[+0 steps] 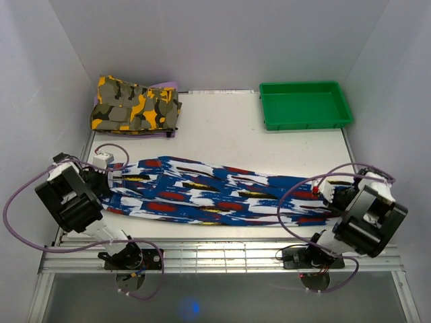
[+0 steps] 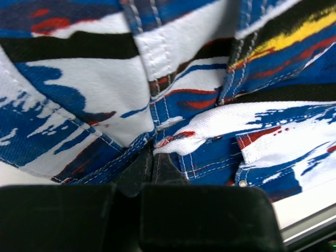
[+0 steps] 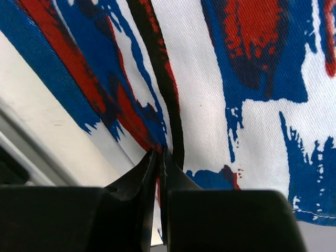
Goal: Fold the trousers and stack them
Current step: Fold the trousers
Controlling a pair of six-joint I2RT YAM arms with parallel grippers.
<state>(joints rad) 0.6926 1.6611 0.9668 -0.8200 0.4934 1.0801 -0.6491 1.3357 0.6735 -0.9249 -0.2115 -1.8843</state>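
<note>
**Left gripper (image 1: 113,176) and right gripper (image 1: 323,193) each pinch one end of the trousers (image 1: 222,195)**

The left gripper (image 2: 149,169) has its jaws fully closed on a fold of cloth at the waist end. In its wrist view the fabric bunches right at the fingertips, with stitched seams, a belt loop and a small metal rivet (image 2: 242,183) nearby. The right gripper (image 3: 160,157) is closed just as tightly on the opposite end. Its two dark fingertips meet around a thin edge of the fabric, beside a black streak and a red patch.

The trousers (image 2: 105,89) lie stretched lengthwise across the near part of the tabletop (image 1: 222,134), running from the left arm to the right arm, close to the front edge. They look flattened, with a few soft creases along the middle. The blue cloth with white, red and black streaks fills much of the right wrist view (image 3: 252,115).

At the far left corner of the tabletop sits a folded camouflage garment (image 1: 135,106) in yellow, olive and black, well apart from the trousers. At the far right stands a green tray (image 1: 306,124).
</note>
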